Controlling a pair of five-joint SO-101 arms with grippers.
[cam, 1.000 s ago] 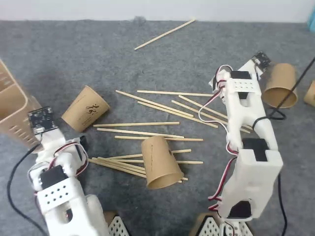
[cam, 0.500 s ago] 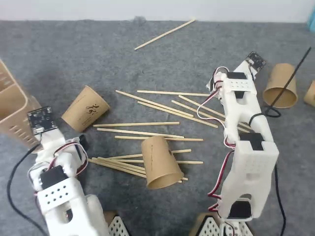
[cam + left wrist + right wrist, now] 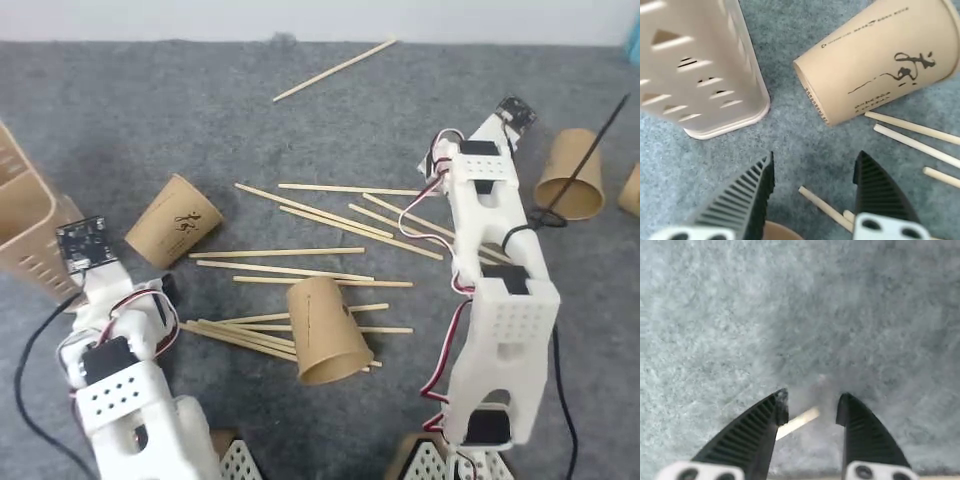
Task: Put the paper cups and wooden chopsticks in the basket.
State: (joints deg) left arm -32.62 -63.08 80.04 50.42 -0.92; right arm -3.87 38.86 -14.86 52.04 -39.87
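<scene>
Four paper cups lie on their sides on the grey carpet: one [image 3: 175, 220] near the basket [image 3: 25, 215], one [image 3: 325, 330] on the chopstick pile [image 3: 300, 265], and two at the right [image 3: 570, 175] [image 3: 630, 190]. My left gripper [image 3: 816, 157] is open and empty just above the carpet, with the printed cup [image 3: 880, 60] and the beige basket [image 3: 695, 65] ahead of it. My right gripper [image 3: 812, 397] is open over the carpet, and a chopstick end [image 3: 797, 422] lies between its fingers. The right arm [image 3: 495, 230] stretches over the pile's right side.
A lone chopstick [image 3: 335, 70] lies far back near the carpet's edge. A black cable [image 3: 580, 165] crosses the cup at the right. Bare carpet spreads across the back left.
The right arm has swung slightly left and farther out, away from the cup at the right. The left arm, cups and chopsticks stay where they were.
</scene>
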